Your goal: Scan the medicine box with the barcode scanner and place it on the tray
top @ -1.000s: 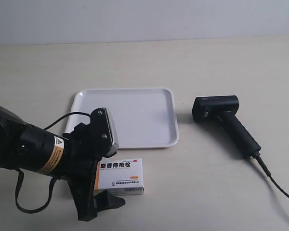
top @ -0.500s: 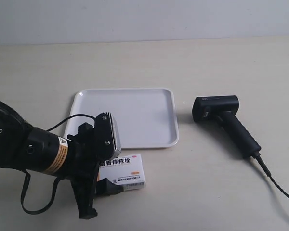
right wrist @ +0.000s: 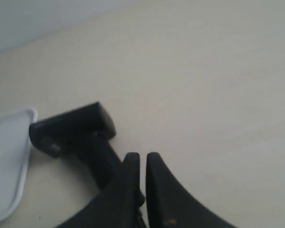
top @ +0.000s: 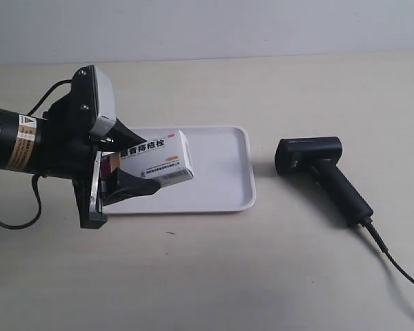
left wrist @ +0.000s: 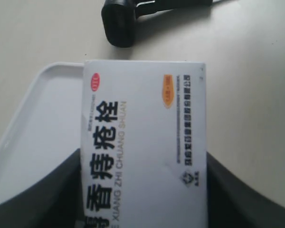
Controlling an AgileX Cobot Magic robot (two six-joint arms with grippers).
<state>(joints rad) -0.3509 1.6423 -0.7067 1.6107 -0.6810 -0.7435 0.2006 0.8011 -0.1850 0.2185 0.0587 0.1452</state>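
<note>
My left gripper [top: 134, 164] is shut on the medicine box [top: 157, 160], a white box with Chinese lettering, held tilted in the air over the left part of the white tray [top: 217, 172]. In the left wrist view the box [left wrist: 142, 137] fills the middle between the dark fingers [left wrist: 47, 194], with the tray [left wrist: 40, 123] below it and the barcode scanner [left wrist: 118, 21] beyond. The black scanner [top: 317, 165] lies on the table to the right of the tray. My right gripper [right wrist: 142, 159] is shut and empty, in the air short of the scanner [right wrist: 71, 128], pointing toward it; it does not show in the exterior view.
The scanner's black cable [top: 393, 265] runs off toward the exterior view's lower right corner. A cable loop [top: 14, 221] hangs under the left arm. The tray's edge [right wrist: 9, 156] shows in the right wrist view.
The left gripper has lifted the medicine box off the table in front of the tray and carried it up and back over the tray's left part. The scanner has not moved.
</note>
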